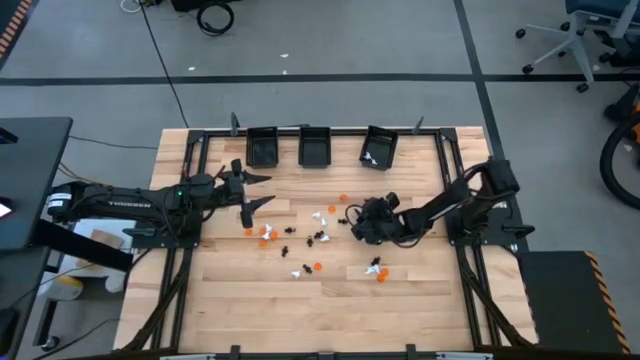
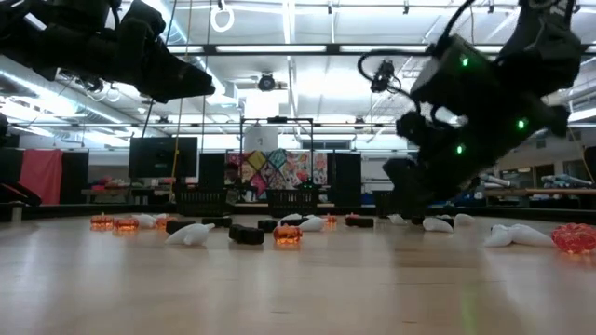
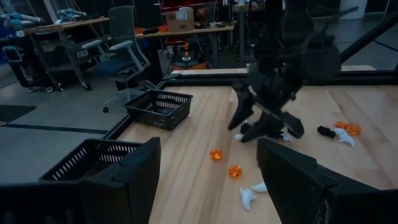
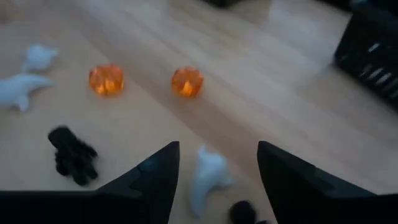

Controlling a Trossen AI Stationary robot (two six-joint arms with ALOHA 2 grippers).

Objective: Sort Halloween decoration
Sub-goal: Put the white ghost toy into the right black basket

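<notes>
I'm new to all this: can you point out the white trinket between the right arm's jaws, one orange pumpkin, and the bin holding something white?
White trinket (image 4: 208, 174), right wrist view, its body.
Orange pumpkin (image 4: 187, 81), right wrist view, its centre.
Bin (image 1: 385, 139), high view, its rim.

desk (image 1: 330, 300): pale wood planks, smooth satin | orange trinkets (image 4: 187, 81): translucent glossy plastic | bins (image 3: 160, 108): black plastic mesh

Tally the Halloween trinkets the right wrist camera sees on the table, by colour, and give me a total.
orange trinkets: 2
white trinkets: 3
black trinkets: 2, one of them cut off at the picture's edge
Total: 7
</notes>
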